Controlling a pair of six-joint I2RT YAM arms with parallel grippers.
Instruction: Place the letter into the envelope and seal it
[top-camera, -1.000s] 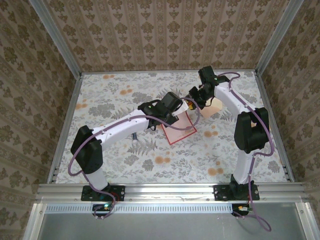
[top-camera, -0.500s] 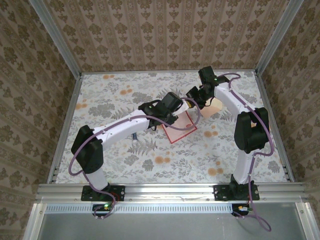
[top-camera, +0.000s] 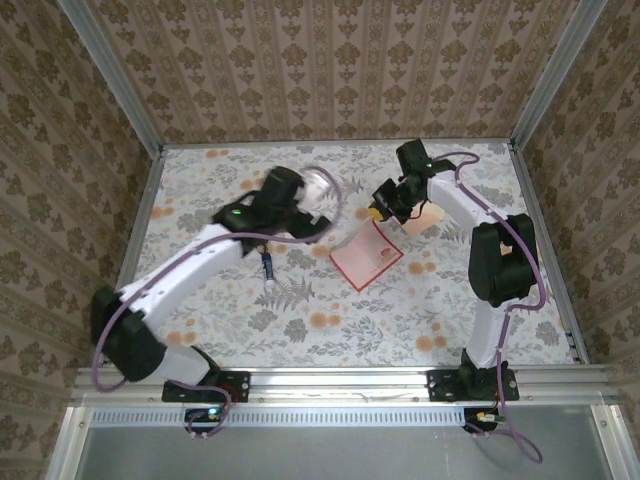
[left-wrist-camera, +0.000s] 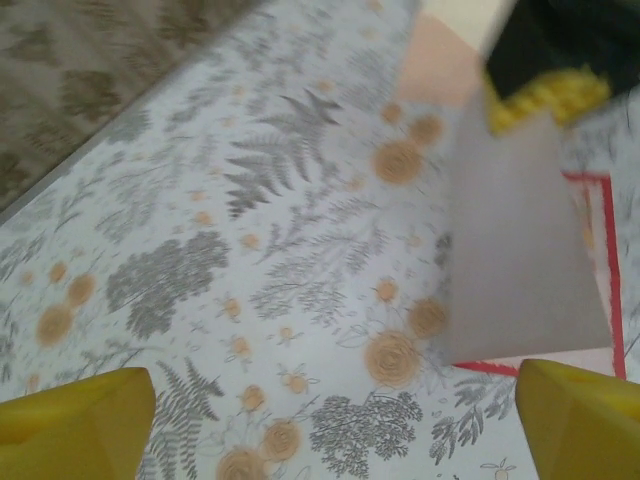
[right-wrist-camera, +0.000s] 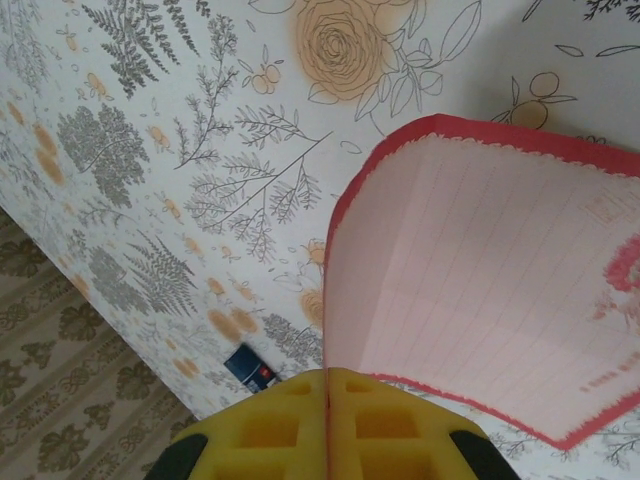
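Right fingers (right-wrist-camera: 270, 425) pinch the letter (right-wrist-camera: 480, 300), left fingers (left-wrist-camera: 80, 415) wide; best ease it flat toward the envelope (top-camera: 424, 222).

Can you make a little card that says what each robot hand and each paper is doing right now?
letter: near part on the table, far edge lifted and curled
envelope: flat on the table beyond the letter, letter not inside
right gripper: shut on the letter's edge
left gripper: open, holding nothing, above the table
small blue object: lying on the table by the left arm
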